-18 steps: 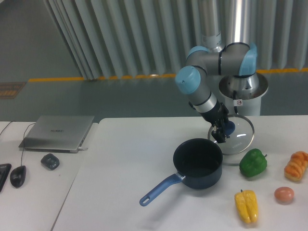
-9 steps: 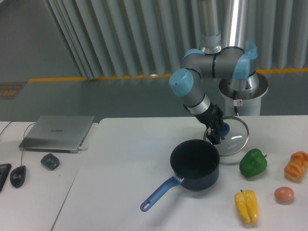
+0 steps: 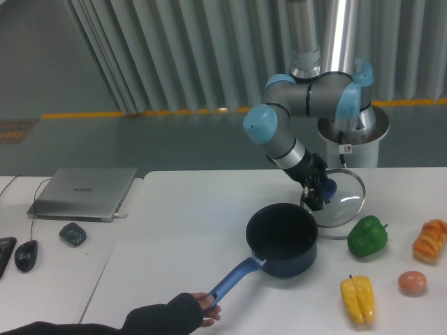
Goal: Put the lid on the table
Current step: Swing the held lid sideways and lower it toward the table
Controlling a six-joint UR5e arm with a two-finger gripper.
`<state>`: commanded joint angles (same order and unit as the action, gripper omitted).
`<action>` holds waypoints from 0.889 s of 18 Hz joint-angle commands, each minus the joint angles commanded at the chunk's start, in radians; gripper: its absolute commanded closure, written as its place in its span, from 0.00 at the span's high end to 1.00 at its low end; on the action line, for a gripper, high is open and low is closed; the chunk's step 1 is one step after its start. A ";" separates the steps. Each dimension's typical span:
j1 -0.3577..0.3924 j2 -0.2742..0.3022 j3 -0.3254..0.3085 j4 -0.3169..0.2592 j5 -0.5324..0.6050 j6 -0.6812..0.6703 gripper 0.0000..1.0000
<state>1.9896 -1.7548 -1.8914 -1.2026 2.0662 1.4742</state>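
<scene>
The round glass lid [image 3: 341,200] with its silver rim is held tilted well above the white table [image 3: 188,230], behind and to the right of the dark blue saucepan [image 3: 282,239]. My gripper [image 3: 322,190] is shut on the lid's small blue knob [image 3: 330,186]. The lid's lower edge hangs well clear of the tabletop. The saucepan is open and its inside is dark.
A person's hand [image 3: 204,307] in a dark sleeve grips the saucepan's blue handle [image 3: 230,280] at the front. A green pepper [image 3: 367,236], yellow pepper [image 3: 357,299], egg-like ball [image 3: 412,282] and croissant [image 3: 431,241] lie right. A laptop [image 3: 84,192] and mouse [image 3: 26,255] sit on the left desk.
A hand has come in from the bottom and taken the saucepan's handle. The saucepan shifted slightly left. The gripper and lid barely moved.
</scene>
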 joint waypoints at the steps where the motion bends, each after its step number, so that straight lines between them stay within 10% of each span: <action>1: 0.000 -0.003 0.005 0.000 0.002 -0.005 0.45; 16: -0.070 -0.035 0.051 -0.009 0.035 -0.144 0.45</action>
<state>1.9192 -1.7901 -1.8408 -1.2118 2.1015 1.3301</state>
